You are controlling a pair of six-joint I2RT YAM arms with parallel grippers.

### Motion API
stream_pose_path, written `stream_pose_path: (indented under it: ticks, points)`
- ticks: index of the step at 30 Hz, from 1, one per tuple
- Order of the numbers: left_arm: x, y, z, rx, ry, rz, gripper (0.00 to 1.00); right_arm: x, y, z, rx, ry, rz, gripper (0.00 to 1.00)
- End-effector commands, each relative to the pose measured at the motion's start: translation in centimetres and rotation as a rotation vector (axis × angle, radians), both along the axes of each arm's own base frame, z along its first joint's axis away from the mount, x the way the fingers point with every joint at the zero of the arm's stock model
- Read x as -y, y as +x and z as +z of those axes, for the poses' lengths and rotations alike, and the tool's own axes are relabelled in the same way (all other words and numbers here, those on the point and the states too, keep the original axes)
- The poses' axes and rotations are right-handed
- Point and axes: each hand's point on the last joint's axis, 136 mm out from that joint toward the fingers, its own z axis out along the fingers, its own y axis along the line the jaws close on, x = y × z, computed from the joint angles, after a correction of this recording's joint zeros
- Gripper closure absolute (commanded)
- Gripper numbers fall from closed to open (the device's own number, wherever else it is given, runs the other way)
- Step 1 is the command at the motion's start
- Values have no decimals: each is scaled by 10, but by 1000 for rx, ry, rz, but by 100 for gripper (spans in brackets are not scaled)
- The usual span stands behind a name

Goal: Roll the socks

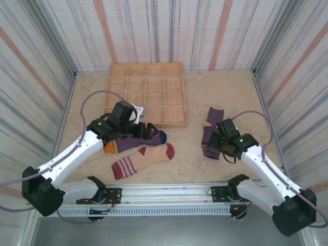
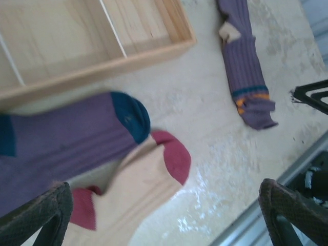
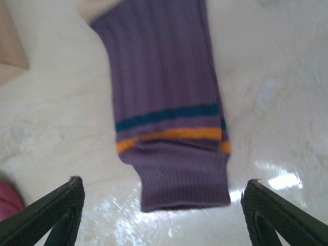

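The tan sock (image 1: pixel 145 159) is lying nearest, touching the purple sock (image 1: pixel 134 144); the left gripper (image 2: pixel 161 205) is hanging released above both. The right gripper (image 3: pixel 166 205) is gaping astride the cuff of the dark purple sock (image 3: pixel 164 92), grasping nothing. The wooden tray (image 1: pixel 169 124) is sitting farthest back

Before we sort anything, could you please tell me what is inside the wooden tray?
The wooden tray's visible compartments hold nothing. The left arm covers its near-left cells, so those cannot be checked.
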Motion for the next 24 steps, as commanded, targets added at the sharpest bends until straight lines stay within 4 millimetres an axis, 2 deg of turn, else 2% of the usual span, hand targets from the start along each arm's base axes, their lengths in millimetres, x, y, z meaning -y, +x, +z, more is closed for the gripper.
stream_pose_path:
  ticks: [1, 5, 9, 13, 15, 18, 20, 21, 23, 24]
  points:
    - [7, -19, -16, -92, -3, 12, 5, 8, -22, -22, -81, 22, -104, 19]
    - [23, -27, -22, -99, -9, -28, 5, 2, -22, -41, -120, 39, -98, 16]
    - [34, -27, -26, -144, -42, -30, 5, -21, -10, -53, -145, 112, -54, 16]
    - [37, -26, -29, -151, -40, -28, 6, -42, 1, -56, -132, 160, 2, 17]
    - [37, -26, -30, -151, -39, -26, 6, -56, 6, -54, -109, 184, 37, 17]
    - [38, -26, -34, -153, -40, -25, 6, -88, 14, -47, -72, 235, 132, 16]
    - [41, -25, -36, -164, -43, -27, 7, -104, 17, -40, -57, 201, 212, 16]
    - [43, -25, -37, -173, -49, -29, 9, -106, 19, -36, -46, 165, 240, 16]
    - [51, -25, -39, -197, -82, -40, 24, -99, 19, -23, -9, 27, 265, 16]
    - [55, -25, -40, -215, -99, -39, 27, -93, 19, -17, 7, -26, 262, 17]
